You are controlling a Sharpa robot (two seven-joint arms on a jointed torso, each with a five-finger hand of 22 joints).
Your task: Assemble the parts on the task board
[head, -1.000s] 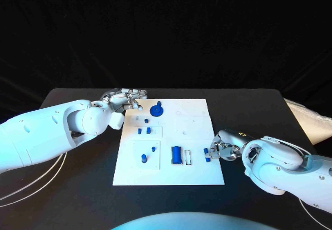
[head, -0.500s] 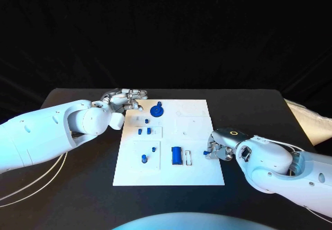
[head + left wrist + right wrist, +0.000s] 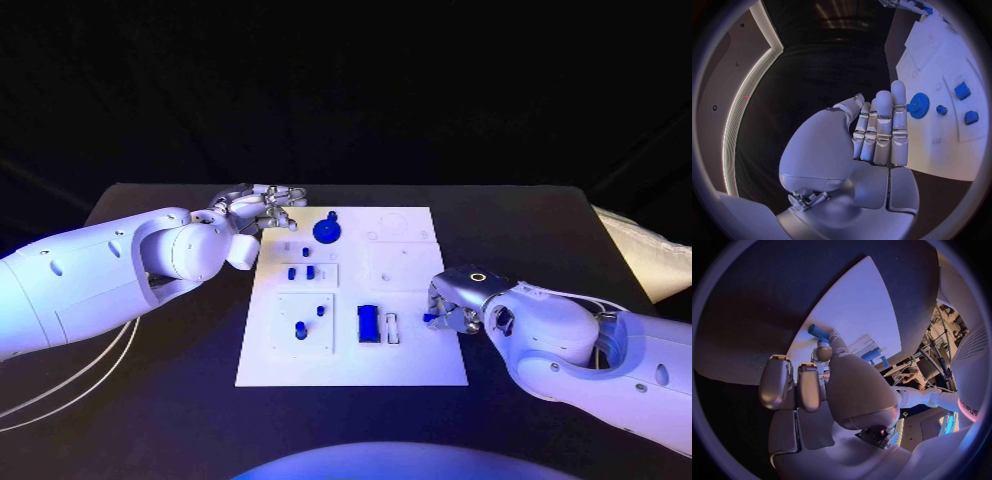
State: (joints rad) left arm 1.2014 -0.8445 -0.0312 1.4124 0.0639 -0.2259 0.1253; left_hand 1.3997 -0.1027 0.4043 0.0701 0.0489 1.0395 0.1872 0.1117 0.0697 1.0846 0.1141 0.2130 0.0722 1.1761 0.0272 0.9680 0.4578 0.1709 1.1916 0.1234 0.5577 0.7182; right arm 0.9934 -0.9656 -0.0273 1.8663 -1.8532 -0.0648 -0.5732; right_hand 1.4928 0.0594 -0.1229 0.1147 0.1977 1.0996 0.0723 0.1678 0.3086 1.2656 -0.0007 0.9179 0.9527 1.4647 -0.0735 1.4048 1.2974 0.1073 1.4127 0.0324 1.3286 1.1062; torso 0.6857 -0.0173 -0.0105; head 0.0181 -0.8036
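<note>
The right hand (image 3: 453,314) pinches a small blue peg (image 3: 817,332) at the white task board's (image 3: 411,365) right edge. The left hand (image 3: 261,206) hovers empty off the board's far left corner, fingers straight and pressed together, just beside the blue gear (image 3: 918,105).

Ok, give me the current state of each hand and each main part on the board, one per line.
left hand: fingers straight and together, holding nothing, at the task board's far left corner.
right hand: pinches a small blue peg at the board's right edge.
blue gear: flat on the board.
blue block: lying on the board.
</note>
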